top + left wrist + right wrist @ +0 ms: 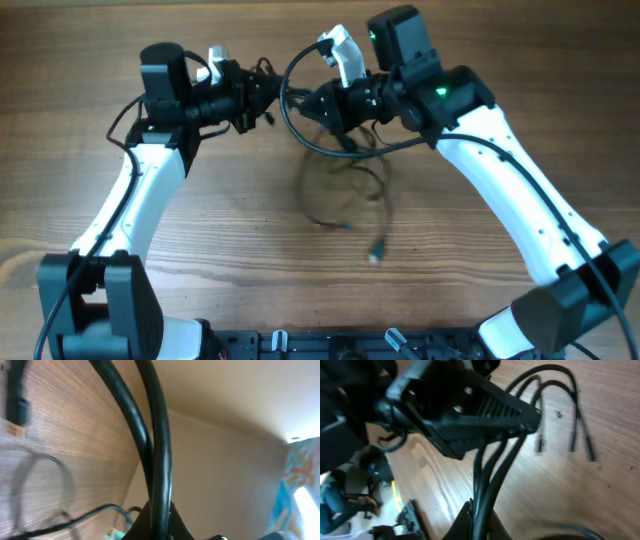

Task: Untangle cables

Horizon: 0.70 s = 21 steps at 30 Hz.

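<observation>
Black cables [159, 445] run close past the left wrist lens, pinched below in the left pincer [262, 97], which is closed on them. At its right, the right pincer [320, 103] is clamped shut on several strands. Both hold the bundle above the far middle of the surface [200, 240], a plug end [377, 252] dangling nearer. The cord looks light, limp and a little springy; it is best taken near a plug or a free loop, not at the knot.
</observation>
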### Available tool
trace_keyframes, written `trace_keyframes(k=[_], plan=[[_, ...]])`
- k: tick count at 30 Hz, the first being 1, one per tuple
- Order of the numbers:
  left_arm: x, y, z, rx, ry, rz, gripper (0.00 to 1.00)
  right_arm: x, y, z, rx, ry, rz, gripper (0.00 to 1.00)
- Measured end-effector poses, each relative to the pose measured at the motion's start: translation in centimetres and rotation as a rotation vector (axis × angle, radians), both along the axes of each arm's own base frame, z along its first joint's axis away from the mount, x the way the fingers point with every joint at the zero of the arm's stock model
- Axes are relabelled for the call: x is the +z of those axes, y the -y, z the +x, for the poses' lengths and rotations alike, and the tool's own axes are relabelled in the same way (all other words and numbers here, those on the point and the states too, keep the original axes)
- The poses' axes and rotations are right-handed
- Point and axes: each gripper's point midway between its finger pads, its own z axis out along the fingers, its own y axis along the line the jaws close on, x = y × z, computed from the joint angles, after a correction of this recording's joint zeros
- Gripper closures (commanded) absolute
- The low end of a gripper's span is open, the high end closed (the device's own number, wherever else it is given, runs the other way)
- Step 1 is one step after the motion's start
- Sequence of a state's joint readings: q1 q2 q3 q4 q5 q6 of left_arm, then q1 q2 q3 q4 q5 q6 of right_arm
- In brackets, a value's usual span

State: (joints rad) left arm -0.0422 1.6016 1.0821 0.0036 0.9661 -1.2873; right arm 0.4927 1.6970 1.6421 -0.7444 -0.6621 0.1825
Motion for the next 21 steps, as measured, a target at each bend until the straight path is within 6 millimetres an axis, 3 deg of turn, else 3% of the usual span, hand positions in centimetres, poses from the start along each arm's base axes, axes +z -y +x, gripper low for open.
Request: trace_keyframes(k=[4,12,15,17,21], plan=[[0.2,0.2,-0.2,-0.036,0.120,0.073,0.96,0.4,-0.2,-1.1,0.013,-0.067,0.037,0.96],[-0.8,0.4,-0.2,-0.062,0.203,0.167,0.96,-3.6,2.8,-1.3,-0.147,-0.073,-0.254,0.90],[-1.8,-1.3,0.4,-0.016,0.185,0.211,0.96,-4.4,3.7,-1.2,-0.173,-0.067,-0.307,0.84],[-3.3,-4.1,1.1,0.051,0.151,0.267,0.96,-5.2,4.5,-1.0,-0.196,-0.076,-0.343,0.71],[-5.3,-6.8,1.2,0.103,0.099,0.328,0.96,-8.3,4.8,-0.3,-0.206,-0.129,-0.404,0.64]])
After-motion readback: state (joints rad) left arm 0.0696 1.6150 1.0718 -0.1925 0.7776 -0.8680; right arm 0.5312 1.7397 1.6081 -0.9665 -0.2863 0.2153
